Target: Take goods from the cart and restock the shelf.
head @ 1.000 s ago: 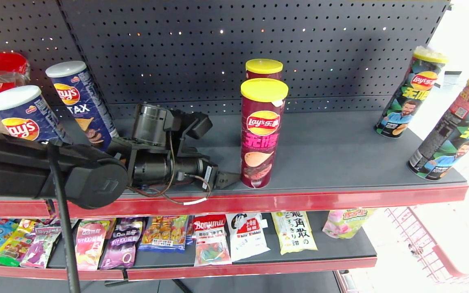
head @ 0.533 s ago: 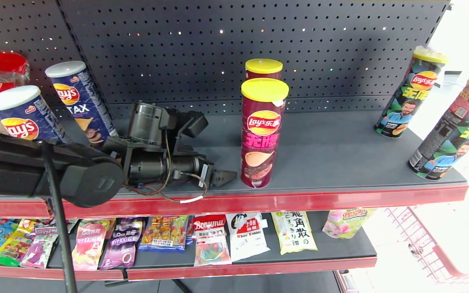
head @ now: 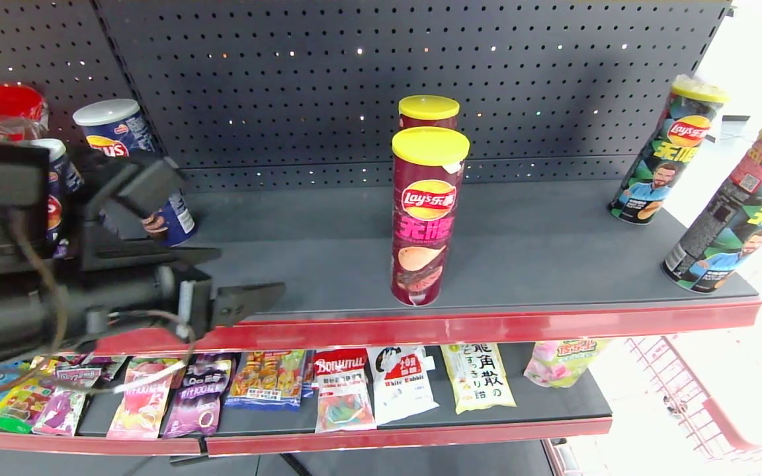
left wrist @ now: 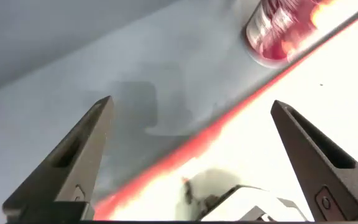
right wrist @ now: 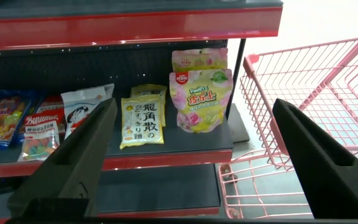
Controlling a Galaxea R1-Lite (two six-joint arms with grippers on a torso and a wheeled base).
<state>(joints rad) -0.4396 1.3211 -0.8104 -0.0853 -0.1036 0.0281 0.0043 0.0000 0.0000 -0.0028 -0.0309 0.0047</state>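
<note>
The tall maroon chip can with a yellow lid (head: 423,225) stands mid-frame on the grey shelf (head: 553,251). The left gripper (head: 255,296), wide apart and empty, is far left. The pink wire cart (head: 725,426) is lower right, likely nearer the right gripper (right wrist: 194,102), also wide apart.

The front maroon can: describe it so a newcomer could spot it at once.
On the upper shelf with the red front lip, the front maroon can, yellow-lidded, stands mid-shelf by the lip, hiding most of the rear maroon can. Only these two are maroon: the blue cans at left have white lids, the green-and-black cans stand at right.
</note>
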